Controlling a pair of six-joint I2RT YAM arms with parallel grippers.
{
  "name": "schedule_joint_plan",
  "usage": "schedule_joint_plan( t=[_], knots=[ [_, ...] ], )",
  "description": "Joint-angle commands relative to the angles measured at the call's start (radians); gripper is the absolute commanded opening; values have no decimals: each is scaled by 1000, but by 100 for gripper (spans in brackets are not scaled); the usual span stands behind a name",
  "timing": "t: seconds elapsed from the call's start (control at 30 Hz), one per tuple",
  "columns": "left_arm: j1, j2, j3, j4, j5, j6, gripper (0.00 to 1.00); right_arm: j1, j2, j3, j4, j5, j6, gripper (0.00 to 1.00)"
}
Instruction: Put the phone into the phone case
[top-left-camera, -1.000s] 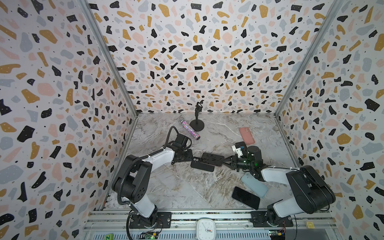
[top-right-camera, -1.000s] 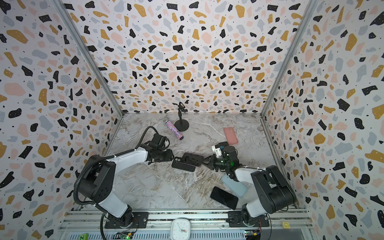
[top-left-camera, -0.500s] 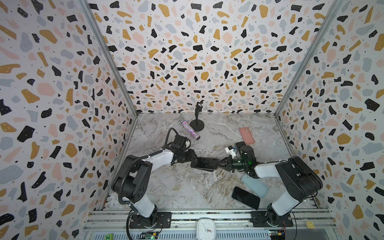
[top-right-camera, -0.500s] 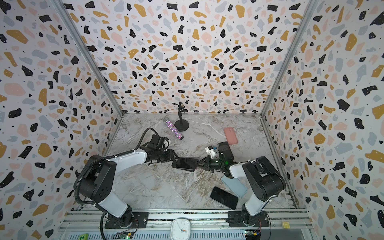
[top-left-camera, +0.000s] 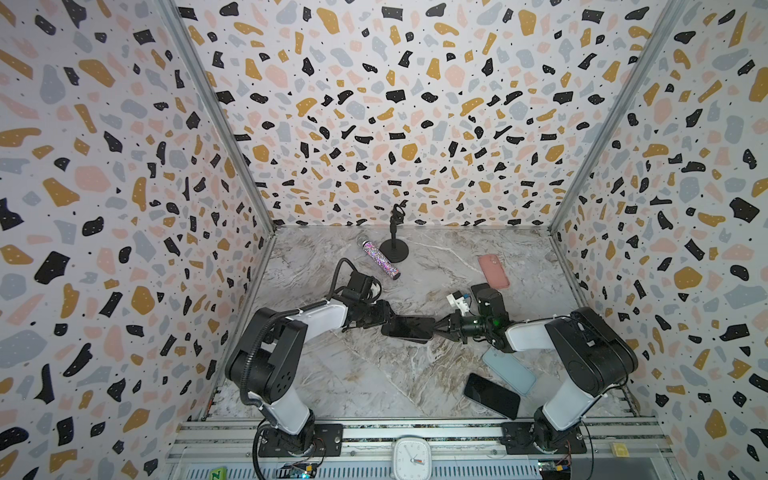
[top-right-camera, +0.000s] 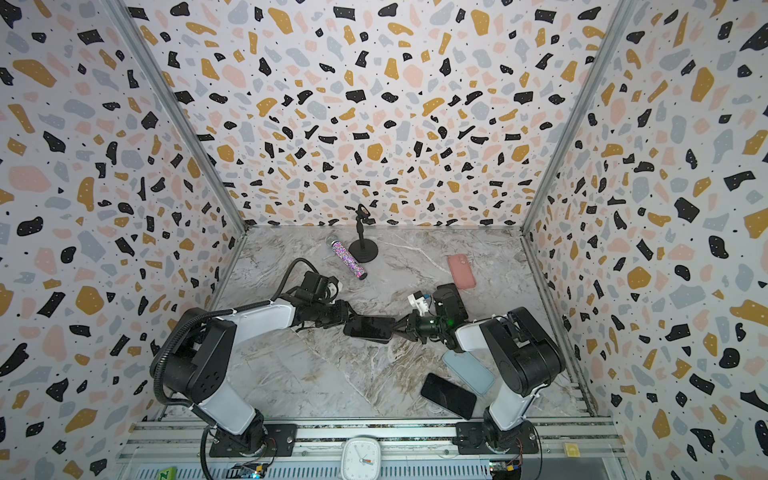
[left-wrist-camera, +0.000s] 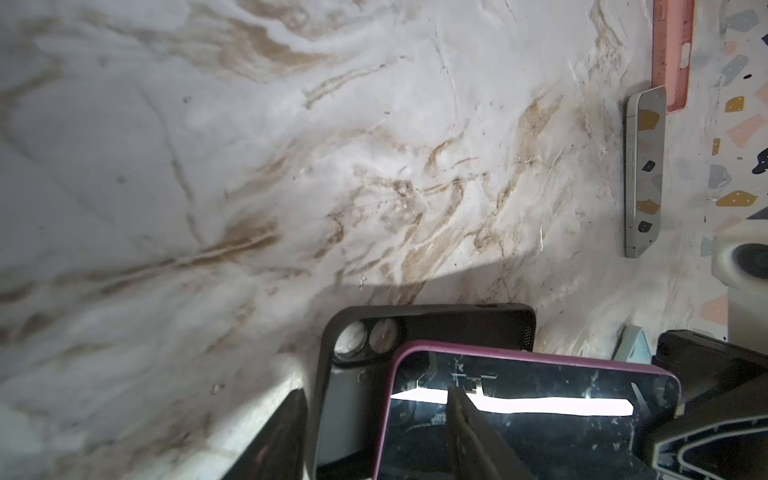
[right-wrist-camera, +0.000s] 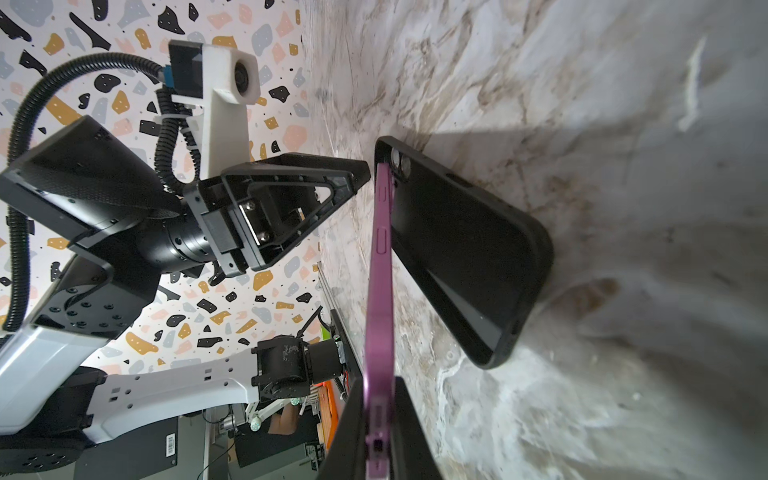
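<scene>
1. My right pincer (top-left-camera: 437, 328), clamped on the phone (right-wrist-camera: 380, 266), has swung it over the case (right-wrist-camera: 465, 249); a second ago they sat side by side.
2. My left pincer (right-wrist-camera: 360, 174) gapes beside the case.
3. Pressing in remains.

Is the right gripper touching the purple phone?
Touching. In the right wrist view the right gripper has its jaws shut on both faces of the purple phone.

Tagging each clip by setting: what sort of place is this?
Likely a lab robot test cell: terrazzo-print walls box in three sides of a marble-look tabletop, and a left arm and right arm are bolted to an aluminium rail beside a clock.
</scene>
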Motion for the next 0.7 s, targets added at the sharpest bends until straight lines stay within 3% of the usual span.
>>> schedule_joint_plan(
  t=[0.0,0.2,0.67],
  knots=[
    [4,14,-16,27,22,-2,54,5,3,62,-93,-9,-78,0],
    [5,16,-19,34,25,-3,54,5,45,110,-176,-13,-123,0],
    [4,27,-38,69,50,-17,52,5,95,111,-178,-21,-85,0]
  ],
)
